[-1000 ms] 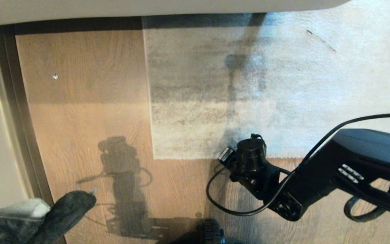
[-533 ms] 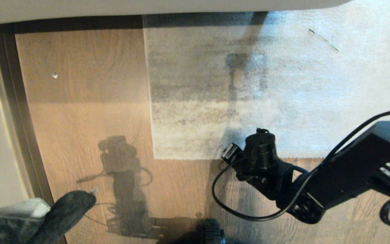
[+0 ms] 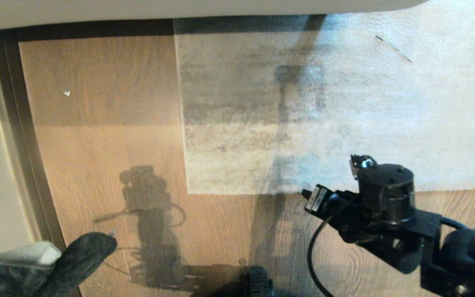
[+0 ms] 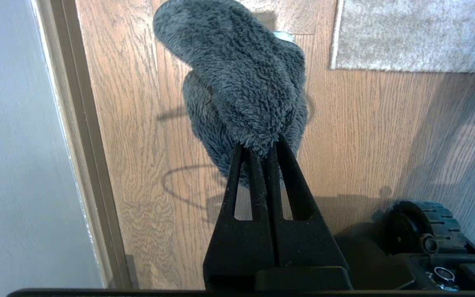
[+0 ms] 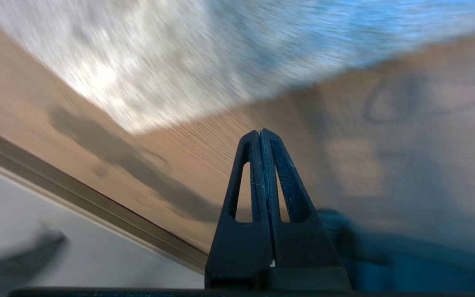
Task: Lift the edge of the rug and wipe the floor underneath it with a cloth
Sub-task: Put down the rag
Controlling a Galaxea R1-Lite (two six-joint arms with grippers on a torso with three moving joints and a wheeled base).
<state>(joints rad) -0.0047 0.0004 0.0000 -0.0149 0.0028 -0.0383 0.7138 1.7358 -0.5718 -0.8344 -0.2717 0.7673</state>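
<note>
The grey-beige rug lies flat on the wood-plank floor (image 3: pixel 105 165). Its near rug edge (image 3: pixel 237 192) is straight and ends in a square corner. The dark grey fluffy cloth (image 3: pixel 68 258) hangs at the lower left, above the planks. My left gripper (image 4: pixel 259 144) is shut on the cloth (image 4: pixel 241 82). My right arm (image 3: pixel 386 202) hovers over the rug's near edge at the lower right, its fingertip just showing past the gripper body in the head view. In its wrist view my right gripper (image 5: pixel 261 132) is shut and empty above the floor (image 5: pixel 204 156), short of the rug's corner (image 5: pixel 138 128).
A wall with a brown skirting strip (image 3: pixel 19 144) runs along the left. A pale furniture edge (image 3: pixel 179 8) overhangs the far side. My base wheel (image 3: pixel 258 284) sits at the near edge. A small white speck (image 3: pixel 67 93) lies on the planks.
My right arm has swung to the right along the rug's near edge, staying shut. The left gripper and the cloth have not moved, and the rug still lies flat.
</note>
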